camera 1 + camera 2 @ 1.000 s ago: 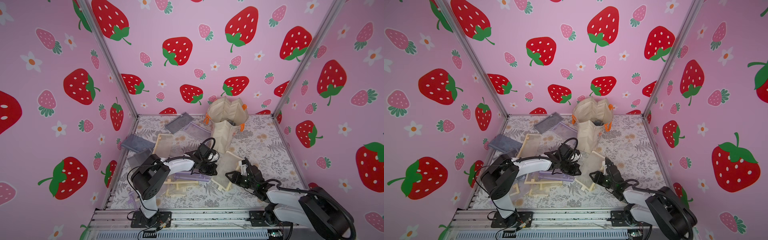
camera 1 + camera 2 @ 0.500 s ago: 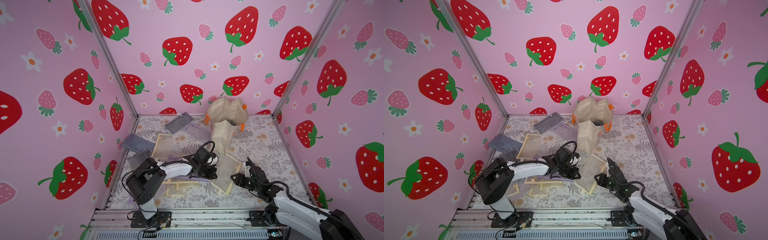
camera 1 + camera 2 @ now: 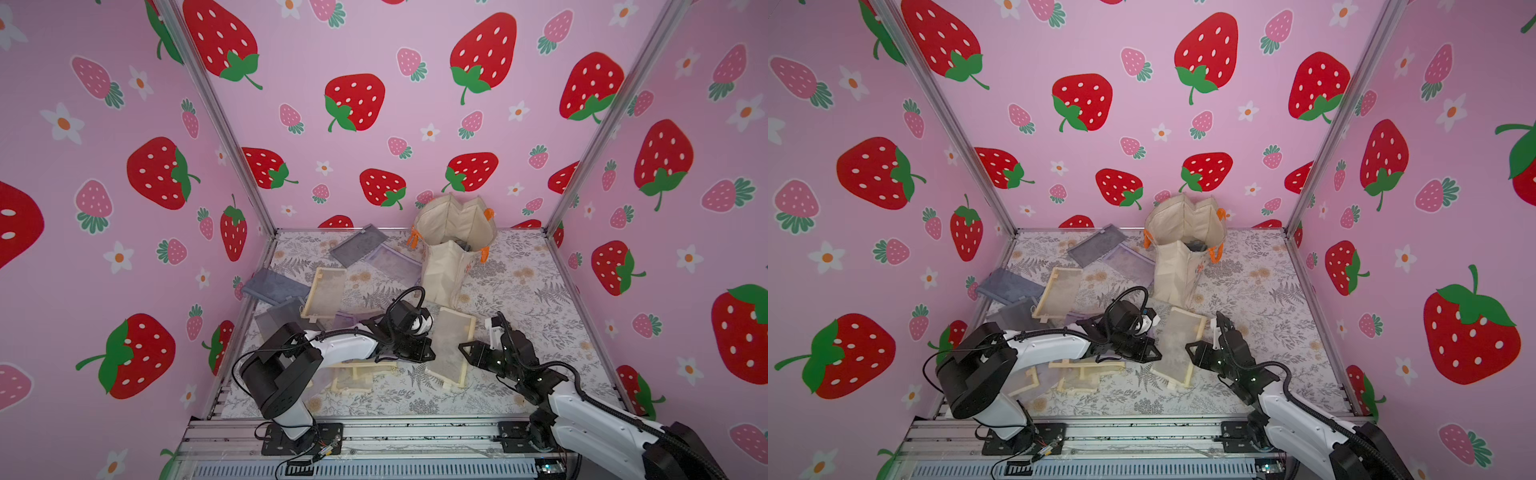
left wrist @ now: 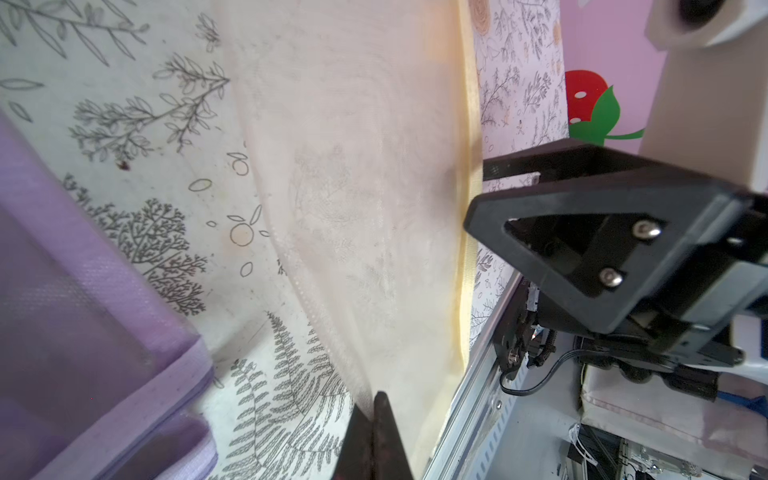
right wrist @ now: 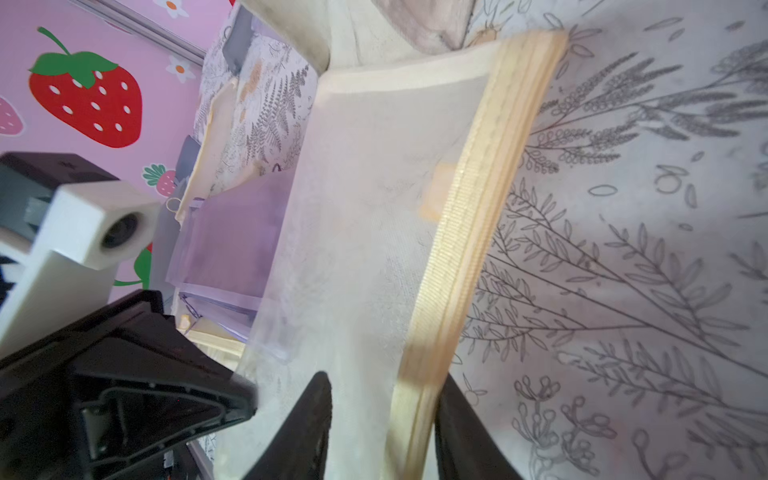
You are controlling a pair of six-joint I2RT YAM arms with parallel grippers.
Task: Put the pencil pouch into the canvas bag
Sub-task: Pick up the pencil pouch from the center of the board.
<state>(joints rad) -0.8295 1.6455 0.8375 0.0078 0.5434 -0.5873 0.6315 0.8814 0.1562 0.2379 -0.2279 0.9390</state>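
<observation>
The pencil pouch (image 5: 361, 232) is sheer cream mesh; the canvas bag (image 3: 442, 270), matt cloth.

Floral-print table cover (image 3: 519, 291), 3 pink strawberry-patterned walls (image 3: 374, 41) (white daisies too), grooved metal rail (image 3: 415, 432) in front.

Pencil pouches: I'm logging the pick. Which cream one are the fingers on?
The cream pouch whose mesh the left gripper pinches and whose zip edge the right gripper straddles. No fingers touch the other cream pouches.

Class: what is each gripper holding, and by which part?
The left gripper pinches the cream mesh pouch by its mesh side. The right gripper holds nothing; its open jaws straddle the pouch's ribbed edge.
</observation>
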